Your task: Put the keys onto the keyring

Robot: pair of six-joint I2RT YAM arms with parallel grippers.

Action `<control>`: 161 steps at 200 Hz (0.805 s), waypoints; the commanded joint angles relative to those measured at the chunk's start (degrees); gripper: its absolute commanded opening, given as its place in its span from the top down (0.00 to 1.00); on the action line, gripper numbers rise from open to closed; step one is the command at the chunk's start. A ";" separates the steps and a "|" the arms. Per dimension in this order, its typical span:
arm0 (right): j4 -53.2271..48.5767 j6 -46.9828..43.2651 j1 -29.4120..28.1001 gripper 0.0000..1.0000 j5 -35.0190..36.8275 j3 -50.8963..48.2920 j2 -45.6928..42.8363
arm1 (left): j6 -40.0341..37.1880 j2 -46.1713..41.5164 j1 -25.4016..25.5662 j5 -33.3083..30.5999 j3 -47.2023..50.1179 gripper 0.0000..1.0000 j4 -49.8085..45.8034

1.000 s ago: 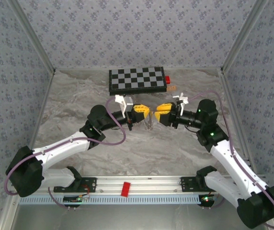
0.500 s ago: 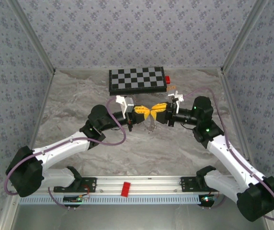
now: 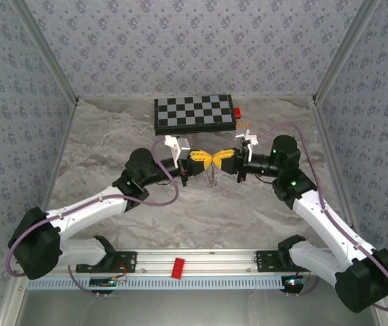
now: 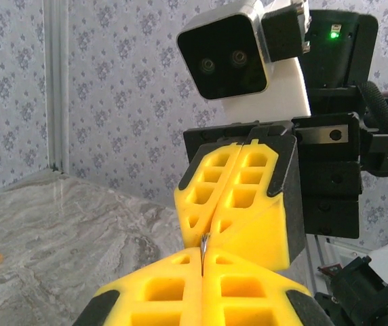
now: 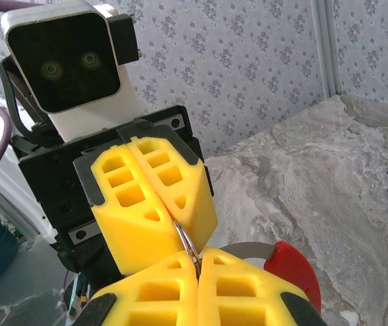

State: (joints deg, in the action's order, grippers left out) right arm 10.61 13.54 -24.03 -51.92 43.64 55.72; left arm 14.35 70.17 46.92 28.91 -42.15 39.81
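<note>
Here, left claw [image 3: 206, 161] and right claw [image 3: 219, 159] tip to tip, both pinched shut on the keyring [image 5: 290, 266], loop hanging beneath.

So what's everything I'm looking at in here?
chessboard: one, black and pale grey, far side of the table.
red block: one, red, at the chessboard's right end.
orange tag: one seen clearly, orange, on the table just nearer than the red block.
keyring: one, grey with a red section, held between both grippers.
red tag: one, red, on the rail.
rail: one, silver, near edge.
table: one, grey marbled.
walls: three, grey patterned.
left gripper: one, yellow fingers, shut on the keyring.
right gripper: one, yellow fingers, shut on the keyring.
</note>
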 commanded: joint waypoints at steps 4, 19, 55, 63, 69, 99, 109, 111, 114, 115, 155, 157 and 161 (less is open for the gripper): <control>-7.51 -4.84 1.70 1.00 -1.50 2.97 -1.57 | -1.93 -2.32 -0.27 0.00 -1.58 0.86 -2.96; -13.56 -8.88 2.91 1.00 -1.65 4.76 -1.59 | -1.84 -2.96 -1.60 0.43 -1.98 0.75 -5.84; -27.13 -19.16 3.07 1.00 1.91 9.97 -1.03 | -5.30 -4.89 -3.59 1.30 -2.57 0.74 -12.45; -29.20 -20.74 2.87 1.00 2.46 10.98 -0.55 | -6.40 -5.21 -3.89 1.65 -3.04 0.74 -14.62; -30.58 -21.93 2.57 1.00 3.05 11.62 -0.11 | -7.45 -5.31 -4.09 2.19 -3.35 0.74 -16.09; -37.93 -26.41 -0.60 1.00 7.84 15.95 3.28 | -13.56 -6.17 -4.48 3.19 -5.38 0.72 -25.15; -41.36 -28.22 -2.51 1.00 9.65 17.88 4.82 | -15.40 -6.52 -4.52 3.09 -5.85 0.72 -27.60; -42.01 -28.66 -2.71 1.00 9.98 18.28 5.18 | -15.75 -6.58 -4.52 3.04 -5.91 0.72 -27.88; -42.96 -29.25 -3.15 1.00 10.38 18.87 5.63 | -16.22 -6.69 -4.57 3.00 -5.92 0.72 -28.25; -43.35 -29.44 -3.31 1.00 10.54 19.08 5.85 | -16.29 -6.79 -4.61 3.00 -5.92 0.71 -28.32; -57.23 -36.39 -7.18 1.00 15.39 27.93 12.39 | -20.17 -6.77 -4.55 5.15 -5.89 0.71 -31.15; -57.42 -36.57 -7.33 1.00 15.48 28.00 12.57 | -20.33 -6.62 -4.62 5.27 -5.96 0.71 -31.36; -57.81 -36.75 -7.61 1.00 15.80 28.31 12.85 | -20.68 -6.40 -4.62 5.61 -6.17 0.72 -31.90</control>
State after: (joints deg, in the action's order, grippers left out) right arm -37.21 -17.47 -30.20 -39.79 67.46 66.98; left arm -1.78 64.05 42.74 31.27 -45.74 12.08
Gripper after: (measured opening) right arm 0.045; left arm 0.285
